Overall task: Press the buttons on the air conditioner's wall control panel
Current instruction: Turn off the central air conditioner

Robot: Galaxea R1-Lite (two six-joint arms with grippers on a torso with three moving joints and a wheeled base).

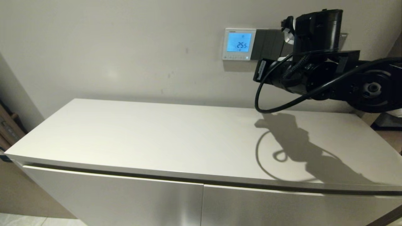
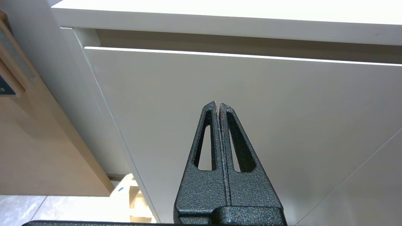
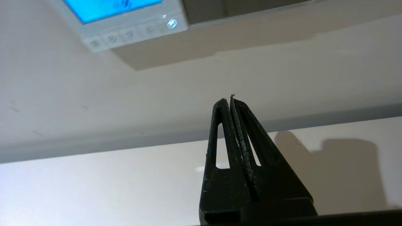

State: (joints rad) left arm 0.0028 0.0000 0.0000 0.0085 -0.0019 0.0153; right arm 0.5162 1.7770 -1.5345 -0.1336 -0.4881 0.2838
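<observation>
Right gripper [image 3: 228, 98] jaws closed on nothing, aimed at bare wall below the buttons [image 3: 128, 34] of the lit panel [image 1: 239, 44] at upper centre, no press under way; left gripper [image 2: 218, 104] closed, parked

Dim, warm room light. The lit blue screen [image 1: 239, 42] glows brightest in the head view and shows vivid blue in the right wrist view, where the control panel [image 3: 125, 28] is smeared and its buttons [image 3: 128, 34] barely legible. The right arm [image 1: 317, 72] casts a hard dark shadow [image 1: 301, 150] on the desk [image 1: 141, 135]. The desk's top edge [image 2: 220, 12] glares white in the left wrist view.
</observation>
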